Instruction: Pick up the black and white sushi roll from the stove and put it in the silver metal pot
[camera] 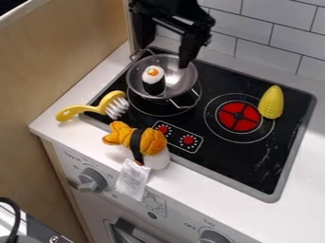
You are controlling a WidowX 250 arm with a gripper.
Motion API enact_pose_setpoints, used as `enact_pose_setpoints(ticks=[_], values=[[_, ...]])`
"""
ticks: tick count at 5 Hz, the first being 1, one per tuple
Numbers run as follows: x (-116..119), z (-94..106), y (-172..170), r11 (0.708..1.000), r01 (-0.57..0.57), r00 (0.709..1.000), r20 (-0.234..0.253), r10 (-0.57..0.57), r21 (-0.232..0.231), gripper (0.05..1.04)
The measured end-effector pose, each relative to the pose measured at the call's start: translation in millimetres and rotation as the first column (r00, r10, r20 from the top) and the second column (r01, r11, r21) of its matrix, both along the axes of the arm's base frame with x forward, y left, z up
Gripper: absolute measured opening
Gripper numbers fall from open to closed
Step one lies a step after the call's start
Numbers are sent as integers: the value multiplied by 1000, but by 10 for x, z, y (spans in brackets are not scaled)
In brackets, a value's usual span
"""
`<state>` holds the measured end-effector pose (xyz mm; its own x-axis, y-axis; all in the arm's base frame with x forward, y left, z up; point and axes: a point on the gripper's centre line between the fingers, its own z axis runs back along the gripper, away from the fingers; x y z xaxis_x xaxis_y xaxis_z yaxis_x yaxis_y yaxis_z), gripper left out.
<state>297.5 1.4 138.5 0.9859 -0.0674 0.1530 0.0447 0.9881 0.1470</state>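
I have the pincer (163,56) spread over the metal pan (183,78). The white-and-black sushi toy (153,79) sits in the pan, below the pincer; from here I can't quite tell whether a fingertip touches the pan.

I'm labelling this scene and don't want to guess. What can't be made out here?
In the camera view:
- Floor of the silver metal pot beneath the white-and-black toy sushi: hidden by the sushi.
- Centre of the black ringed burner under the pot: covered by the pot.
- Print on the white fabric tag: too small.
- Round grey knob, lower right: cut off by the bottom edge.
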Motion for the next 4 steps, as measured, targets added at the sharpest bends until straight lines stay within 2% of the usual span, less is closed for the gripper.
enact_pose_setpoints(ticks=[2, 4], values=[[-31, 7, -111, 1000, -14, 1000, -7, 14, 3, 997], [-23, 16, -216, 1000, -26, 1000, 12, 26, 3, 997]])
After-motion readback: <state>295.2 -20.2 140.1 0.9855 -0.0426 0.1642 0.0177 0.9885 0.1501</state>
